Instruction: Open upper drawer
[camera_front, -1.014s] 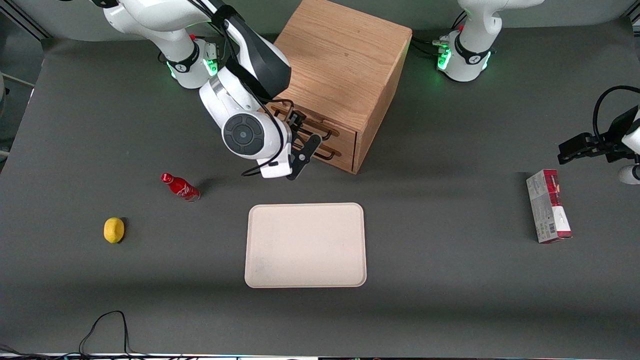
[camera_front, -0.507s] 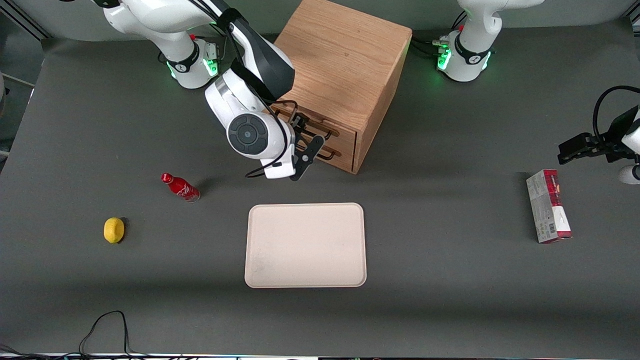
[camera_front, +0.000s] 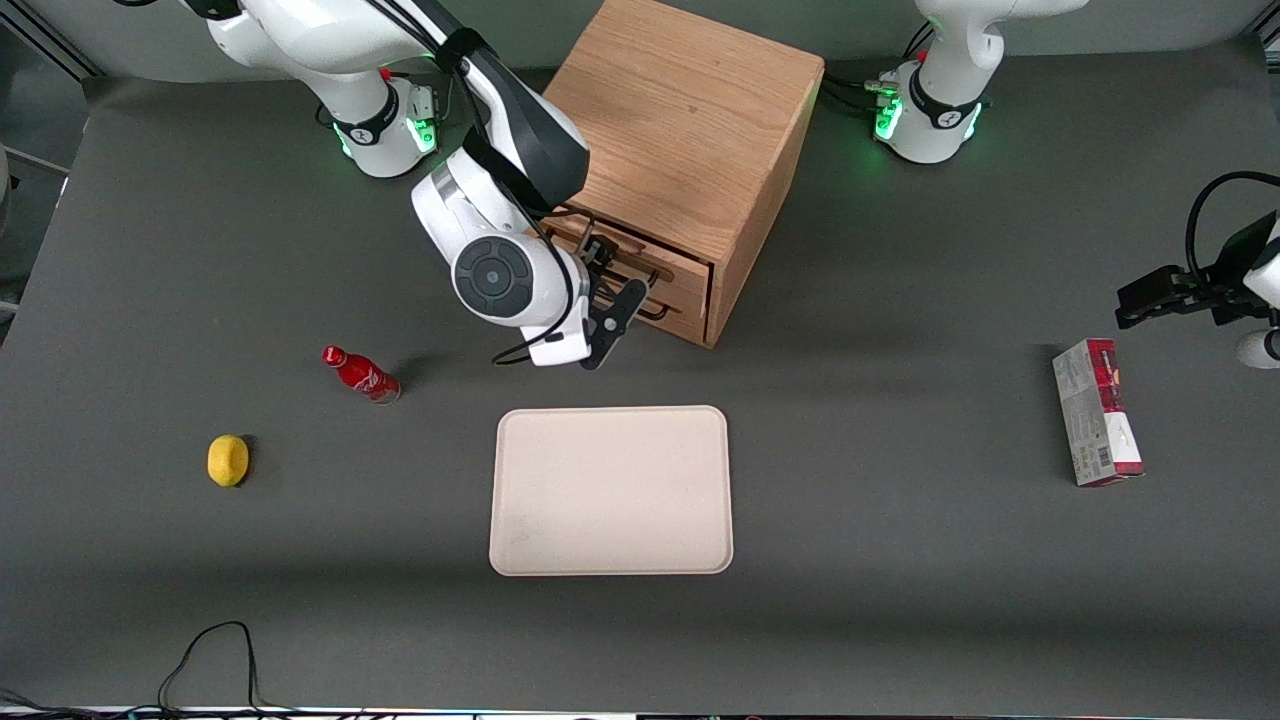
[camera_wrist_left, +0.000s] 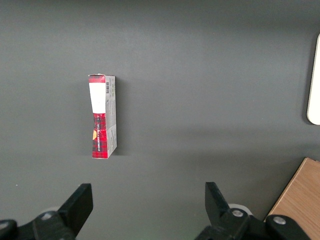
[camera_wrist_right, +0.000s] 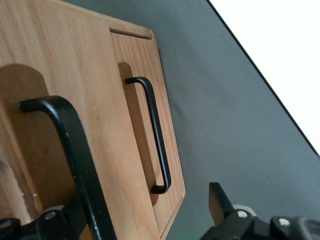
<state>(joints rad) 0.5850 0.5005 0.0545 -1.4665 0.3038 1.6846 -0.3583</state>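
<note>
Dark grey matte counter (camera_front: 900, 600) fills the scene, evenly lit with soft shadows, a black cable (camera_front: 205, 660) looping at its edge nearest the front camera, pale grey wall strip (camera_front: 860, 20) along the edge farthest from that camera.

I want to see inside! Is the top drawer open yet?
Just a crack. Done: the robot's hand has reached the front of the oak cabinet, with one finger hooked around the upper drawer's handle. In hand: starting to pull the upper drawer out by that handle. Left: pulling the upper drawer further out; it is open a crack, standing out past the lower drawer.
</note>
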